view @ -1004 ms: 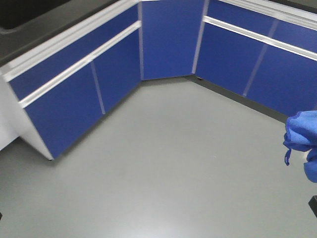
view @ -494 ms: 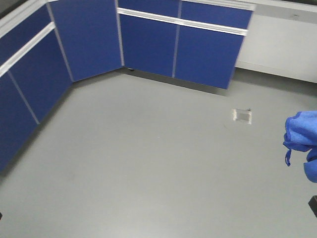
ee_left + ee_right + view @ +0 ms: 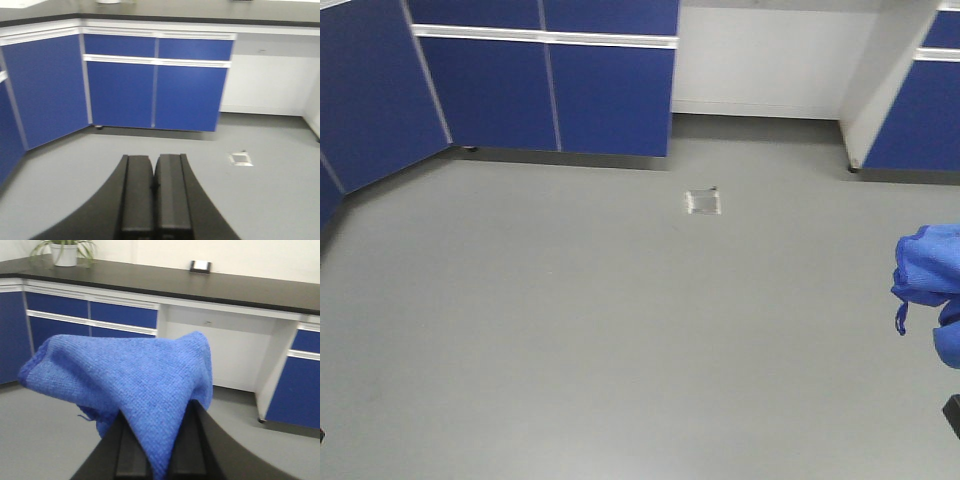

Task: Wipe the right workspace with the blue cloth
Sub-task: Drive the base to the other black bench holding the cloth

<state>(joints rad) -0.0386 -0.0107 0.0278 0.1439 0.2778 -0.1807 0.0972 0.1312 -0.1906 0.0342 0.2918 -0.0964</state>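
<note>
Soft, light and floppy, the blue cloth [image 3: 120, 375] hangs bunched between the pinching fingers of the right gripper [image 3: 160, 460], well short of the right workspace [image 3: 225, 287] (left gripper [image 3: 154, 190] pressed together, empty), so a deep mid-fold hold looks safest

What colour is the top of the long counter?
The counter top is plain matte black; the right wrist view shows it best.
</note>
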